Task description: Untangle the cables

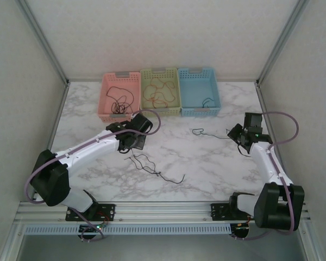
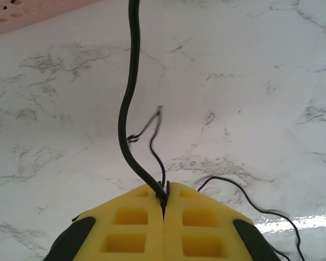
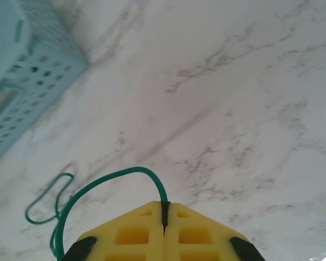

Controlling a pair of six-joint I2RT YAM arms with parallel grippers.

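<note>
**Two thin wires, two tight pinches**

The left gripper (image 2: pixel 164 197) is pressed together on a black cable (image 2: pixel 123 109), right at its yellow tips. The cable runs up and away from it over the marble table (image 1: pixel 217 168). Another thin black wire (image 2: pixel 223 178) lies loose just beside it.

The right gripper (image 3: pixel 164 213) is pressed together on a green cable (image 3: pixel 114 176). That cable bends over and lies in loops on the table, near the blue basket (image 3: pixel 22 81).

These cables look very light and floppy (like string). I think they will bend, swing and snag on each other. They are thin, so they may slip out. It seems best to hold one near an end, away from any knot, and pull slowly.
</note>
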